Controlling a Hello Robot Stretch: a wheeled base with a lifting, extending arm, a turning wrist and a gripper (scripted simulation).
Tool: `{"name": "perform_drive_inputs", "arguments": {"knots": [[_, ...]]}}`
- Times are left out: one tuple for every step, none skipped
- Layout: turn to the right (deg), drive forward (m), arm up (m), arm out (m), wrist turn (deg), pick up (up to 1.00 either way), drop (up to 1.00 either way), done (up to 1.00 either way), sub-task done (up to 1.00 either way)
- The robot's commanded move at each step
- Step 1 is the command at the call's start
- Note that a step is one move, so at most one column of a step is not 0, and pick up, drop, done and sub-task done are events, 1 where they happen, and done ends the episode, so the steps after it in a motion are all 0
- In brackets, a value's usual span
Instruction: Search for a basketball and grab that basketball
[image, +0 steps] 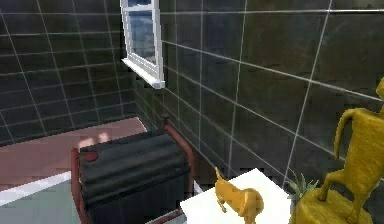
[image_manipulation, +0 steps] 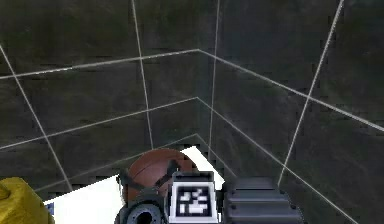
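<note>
A round, dark reddish-brown ball with dark seams, which looks like a basketball (image_manipulation: 158, 168), sits low in the arm side view against the dark tiled corner, by a white tabletop (image_manipulation: 90, 195). Just in front of it at the bottom edge is my gripper (image_manipulation: 145, 208), with a white marked square (image_manipulation: 196, 200) and the dark arm (image_manipulation: 262, 205) to its right. The ball lies right behind the gripper's far end, so I cannot tell whether the gripper holds anything.
The forward view has a dark ribbed chest with a red frame (image: 132, 178), a window (image: 141, 38) in the dark tiled wall, and a white table (image: 272, 188) bearing a gold dog statue (image: 236, 196), a gold figure statue (image: 355, 165) and a small plant (image: 301, 186). A yellow thing (image_manipulation: 20, 205) shows at the arm side view's lower left.
</note>
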Motion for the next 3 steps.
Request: {"name": "perform_drive_inputs", "arguments": {"knots": [[0.0, 0.0, -0.16, 0.0, 0.0, 0.0, 0.0, 0.0, 0.0], [0.0, 0.0, 0.0, 0.0, 0.0, 1.0, 0.0, 0.0, 0.0], [0.0, 0.0, 0.1, 0.0, 0.0, 0.0, 0.0, 0.0, 0.0]]}}
